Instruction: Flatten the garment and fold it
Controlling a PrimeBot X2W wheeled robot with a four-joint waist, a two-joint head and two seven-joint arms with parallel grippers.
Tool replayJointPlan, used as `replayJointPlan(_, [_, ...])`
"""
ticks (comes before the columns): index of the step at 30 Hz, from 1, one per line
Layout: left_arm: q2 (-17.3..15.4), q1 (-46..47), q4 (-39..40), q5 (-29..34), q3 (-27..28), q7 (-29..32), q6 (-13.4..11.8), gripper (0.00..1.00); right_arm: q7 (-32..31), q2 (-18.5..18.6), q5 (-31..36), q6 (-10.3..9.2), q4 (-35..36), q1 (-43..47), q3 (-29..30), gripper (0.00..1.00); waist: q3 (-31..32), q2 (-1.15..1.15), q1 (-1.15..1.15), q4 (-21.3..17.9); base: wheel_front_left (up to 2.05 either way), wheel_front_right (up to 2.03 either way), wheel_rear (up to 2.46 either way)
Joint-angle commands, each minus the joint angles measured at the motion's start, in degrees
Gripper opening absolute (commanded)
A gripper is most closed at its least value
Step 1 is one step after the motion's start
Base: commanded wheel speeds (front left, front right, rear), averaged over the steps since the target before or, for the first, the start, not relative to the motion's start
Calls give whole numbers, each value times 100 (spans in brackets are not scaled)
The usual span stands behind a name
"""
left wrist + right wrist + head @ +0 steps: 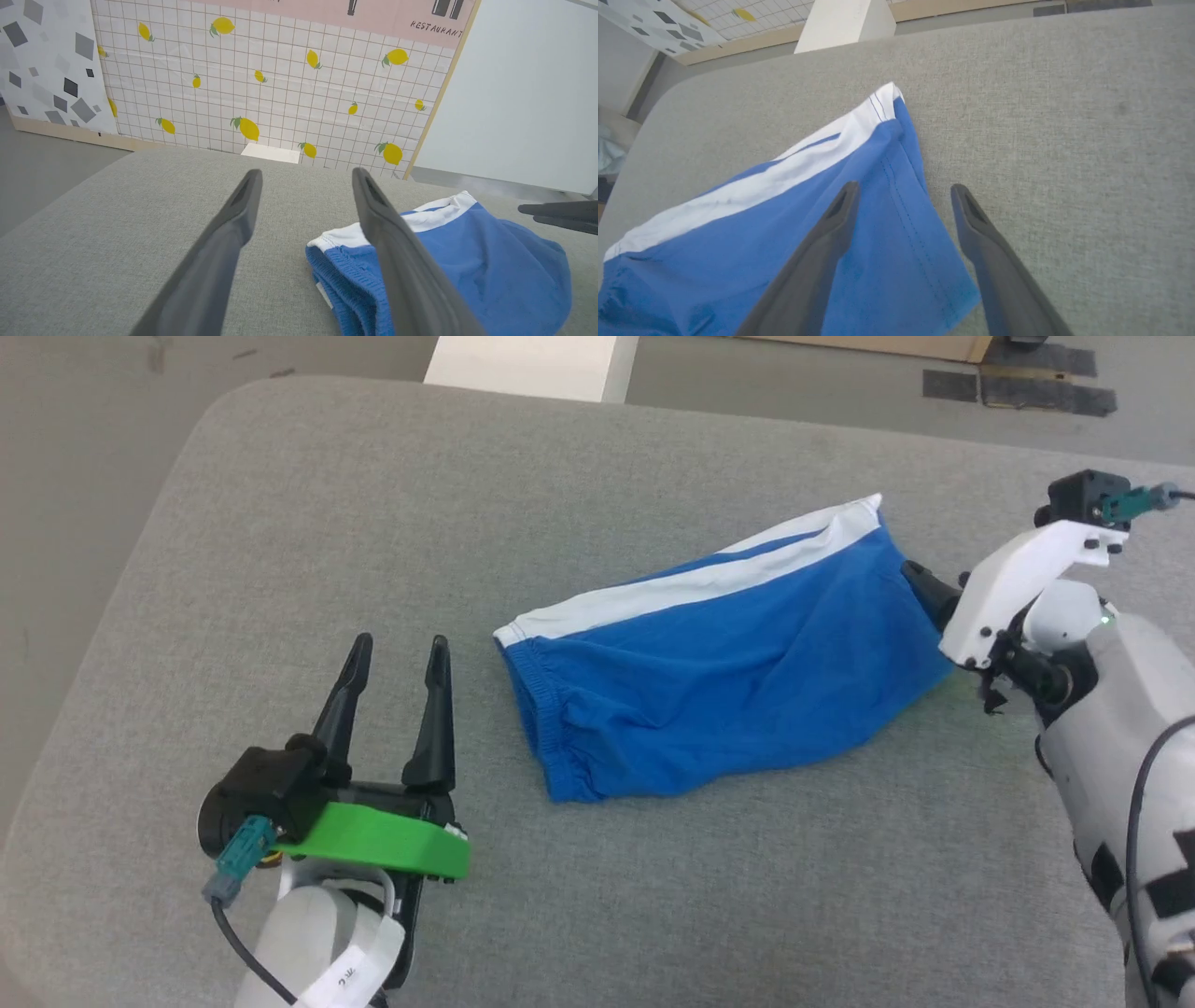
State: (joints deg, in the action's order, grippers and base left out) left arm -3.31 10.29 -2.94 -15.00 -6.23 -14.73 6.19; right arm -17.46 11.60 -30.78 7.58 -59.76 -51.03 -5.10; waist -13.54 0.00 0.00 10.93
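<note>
The shorts (719,681) lay near the middle of the grey table (280,523), between the two grippers, mostly flat but rumpled toward the near edge. They looked light, soft and limp, so I judged they would sag and crease when lifted and slide easily over the cloth surface. There was nothing fragile about them. The gathered waistband (527,709) seemed the thickest, firmest place to pinch, and the hem (901,607) corners at the other end were the next best hold. Their long axis ran slantwise, with the waistband at the robot's left and nearer and the hem at its right and farther. The white stripe (691,583) ran along the far edge. The left gripper (400,641) stood wide open and empty, just beside the waistband and apart from it. The right gripper (904,188) was also wide open and held nothing. It straddled the hem edge, one finger over blue fabric and one over bare table, and I could not tell whether it touched.
</note>
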Motion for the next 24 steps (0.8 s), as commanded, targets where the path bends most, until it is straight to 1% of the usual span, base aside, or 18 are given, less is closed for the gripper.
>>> replayJointPlan(1, [31,-42,17,116,-9,-27,44,100,-116,-9,177,-9,-213,-204,100,100,-81,0,0,73,0,0,0])
replayJointPlan(6, [40,-6,52,140,-76,-27,85,100,-431,-13,673,-9,-923,-741,422,100,-250,0,0,159,0,0,0])
replayJointPlan(9, [41,32,71,78,-117,-27,93,100,-653,-41,950,-9,-1191,-993,546,100,-365,0,0,194,0,0,0])
replayJointPlan(15, [42,88,70,-9,-154,-27,70,100,-1334,-328,1226,-9,-1355,-1164,630,100,-494,0,0,227,0,0,0])
replayJointPlan(18, [43,109,65,-35,-168,-27,41,100,-1583,-366,1358,-9,-1377,-1143,597,100,-515,0,0,240,0,0,0])
replayJointPlan(19, [43,116,62,-45,-175,-27,33,100,-1660,-368,1389,-9,-1383,-1125,611,77,-516,0,0,247,0,0,0])
replayJointPlan(20, [43,120,58,-51,-180,-27,28,100,-1716,-361,1422,-9,-1387,-1110,628,40,-516,0,0,254,0,0,0])
replayJointPlan(21, [43,124,53,-52,-177,-27,28,100,-1740,-354,1450,-9,-1390,-1103,641,24,-518,0,0,258,0,0,0])
replayJointPlan(22, [43,131,49,-54,-169,-27,28,100,-1750,-353,1476,-9,-1392,-1100,662,2,-522,0,0,261,0,0,0])
replayJointPlan(24, [43,138,43,-55,-156,-27,25,100,-1745,-401,1419,-9,-1394,-1102,771,0,-529,0,0,260,0,0,0])
